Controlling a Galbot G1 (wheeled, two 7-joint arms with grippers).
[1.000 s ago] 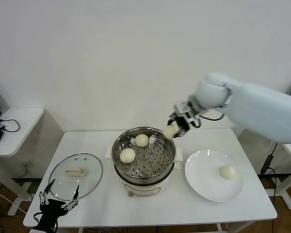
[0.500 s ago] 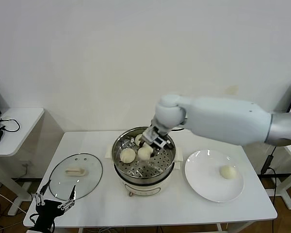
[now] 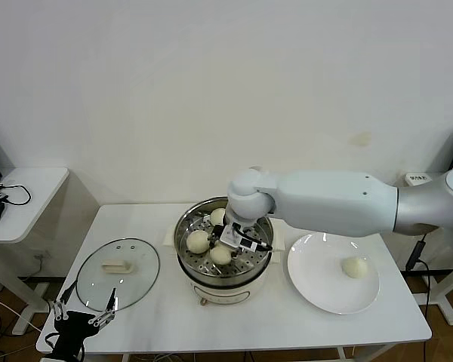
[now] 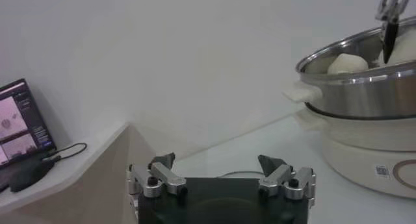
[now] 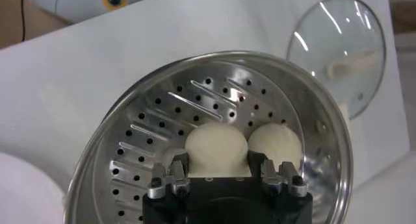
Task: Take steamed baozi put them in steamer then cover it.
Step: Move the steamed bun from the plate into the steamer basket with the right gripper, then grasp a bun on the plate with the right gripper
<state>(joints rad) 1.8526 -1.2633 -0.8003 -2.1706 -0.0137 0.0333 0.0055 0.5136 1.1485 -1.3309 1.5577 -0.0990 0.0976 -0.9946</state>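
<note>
The steamer (image 3: 186, 224) stands mid-table on its cream base. My right gripper (image 3: 231, 246) is down inside it, shut on a baozi (image 3: 220, 256) held low over the perforated tray, as the right wrist view shows (image 5: 216, 147). Two more baozi lie in the tray, one on the left side (image 3: 198, 240) and one at the back (image 3: 220, 216). A fourth baozi (image 3: 354, 266) lies on the white plate (image 3: 322, 283). The glass cover (image 3: 140, 279) lies flat on the table left of the steamer. My left gripper (image 3: 83, 308) hangs open and empty at the table's front left corner.
The plate sits right of the steamer. A side table (image 3: 30, 185) with cables stands to the far left. A white wall is behind. In the left wrist view the steamer's wall (image 4: 364, 89) rises to the right of my left gripper (image 4: 218, 163).
My right gripper carried the baozi from the steamer's back right rim to the left and down into the tray. The left gripper shifted slightly at the table corner.
</note>
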